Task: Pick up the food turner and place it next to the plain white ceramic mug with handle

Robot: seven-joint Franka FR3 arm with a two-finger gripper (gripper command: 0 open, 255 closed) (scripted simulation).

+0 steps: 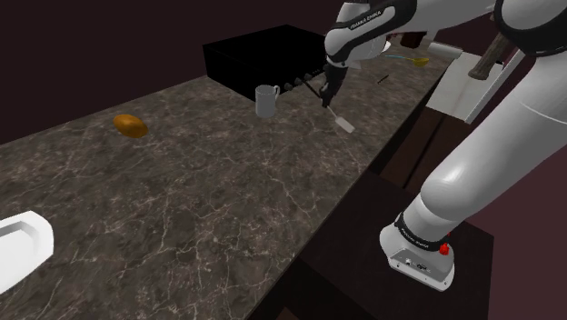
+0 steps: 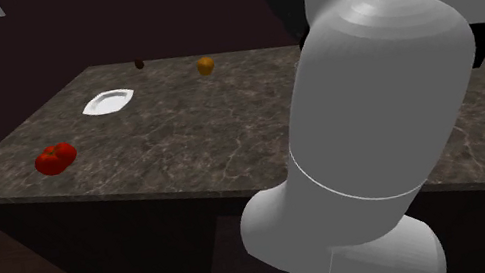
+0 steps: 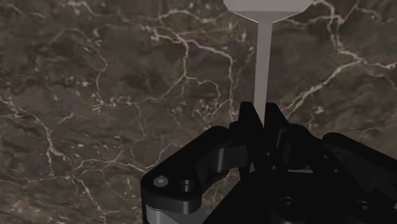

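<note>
Shoulder view: the gripper (image 1: 325, 98) is clamped on the turner (image 1: 342, 123), whose blade slants off toward 5 o'clock of the gripper, low over the dark marbled counter (image 1: 227, 200); whether the blade touches the stone cannot be told. The mug (image 1: 267, 100) stands upright at 9 o'clock of the gripper, near but apart from the turner, with its handle facing the gripper. A black box (image 1: 263, 56) sits just behind the mug, at its 12 o'clock. An orange-brown lump (image 1: 130, 125) lies well apart at the mug's 9 o'clock, and a white plate (image 1: 23, 244) lies at its 8 o'clock, by the picture's lower left corner. Wrist view: the jaws pinch the turner's thin grey handle, and the blade lies straight ahead of the fingertips over the counter. Second exterior view: a red tomato (image 2: 56, 158) rests at 8 o'clock of the plate.
</note>
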